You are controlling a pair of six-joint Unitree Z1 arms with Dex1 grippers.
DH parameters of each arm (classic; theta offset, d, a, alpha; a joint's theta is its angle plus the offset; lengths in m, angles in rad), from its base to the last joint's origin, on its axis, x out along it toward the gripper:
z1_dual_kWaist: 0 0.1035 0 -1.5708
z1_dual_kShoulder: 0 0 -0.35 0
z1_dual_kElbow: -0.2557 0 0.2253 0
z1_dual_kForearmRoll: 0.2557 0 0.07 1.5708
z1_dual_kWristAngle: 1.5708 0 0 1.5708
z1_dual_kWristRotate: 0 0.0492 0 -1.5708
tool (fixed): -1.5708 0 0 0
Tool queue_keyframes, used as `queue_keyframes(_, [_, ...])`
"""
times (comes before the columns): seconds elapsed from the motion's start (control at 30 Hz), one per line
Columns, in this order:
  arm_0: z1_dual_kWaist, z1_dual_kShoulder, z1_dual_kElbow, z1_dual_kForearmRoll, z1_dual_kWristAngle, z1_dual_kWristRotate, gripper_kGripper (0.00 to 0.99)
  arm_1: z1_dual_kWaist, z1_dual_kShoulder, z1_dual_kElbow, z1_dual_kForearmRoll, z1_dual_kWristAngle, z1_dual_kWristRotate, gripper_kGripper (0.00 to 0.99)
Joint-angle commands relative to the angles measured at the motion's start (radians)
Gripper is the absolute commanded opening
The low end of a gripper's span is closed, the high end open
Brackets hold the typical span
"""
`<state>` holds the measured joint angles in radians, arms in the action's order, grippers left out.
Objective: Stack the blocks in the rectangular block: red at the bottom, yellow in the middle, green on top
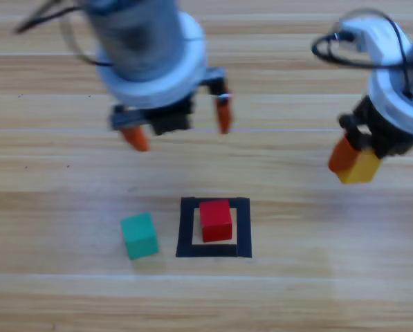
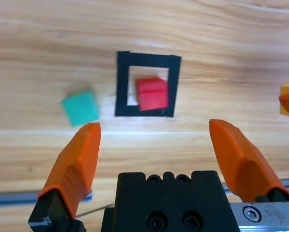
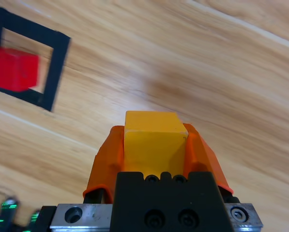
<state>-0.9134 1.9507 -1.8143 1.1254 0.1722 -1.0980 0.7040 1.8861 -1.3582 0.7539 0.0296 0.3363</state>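
The red cube [image 1: 216,220] [image 2: 152,94] [image 3: 12,69] rests inside the black tape square [image 1: 185,228] [image 2: 122,87] [image 3: 58,63], toward its right side. Left of the square, the teal-green cube [image 1: 139,235] [image 2: 80,107] lies on the wood. My right gripper [image 1: 353,164] [image 3: 154,140] is shut on the yellow cube [image 1: 360,167] [image 3: 153,136], held above the table to the right of and behind the square. My left gripper [image 1: 180,128] [image 2: 154,145] hangs open and empty above the table just behind the square.
The wooden table [image 1: 54,290] runs bare around the square. A black cable [image 1: 337,48] loops from the right arm at the top right.
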Motion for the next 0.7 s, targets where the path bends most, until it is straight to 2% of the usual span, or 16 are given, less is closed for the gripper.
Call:
queue_keyframes(0.03, [0.045, -0.052, 0.159, 0.008, 0.006, -0.069, 0.960, 0.065, 0.171, -0.211, 0.188, 0.013, 0.113, 0.000])
queue_keyframes(0.2, [0.053, -0.090, 0.268, -0.006, -0.014, -0.112, 0.960, 0.129, 0.192, -0.288, 0.208, 0.003, 0.175, 0.000])
queue_keyframes(0.43, [0.083, -0.228, 0.507, -0.144, -0.053, -0.135, 0.960, 0.207, 0.260, -0.418, 0.265, -0.025, 0.241, 0.000])
queue_keyframes(0.7, [0.131, -0.440, 0.621, -0.145, -0.023, -0.115, 0.965, 0.256, 0.373, -0.545, 0.311, -0.037, 0.277, 0.000])
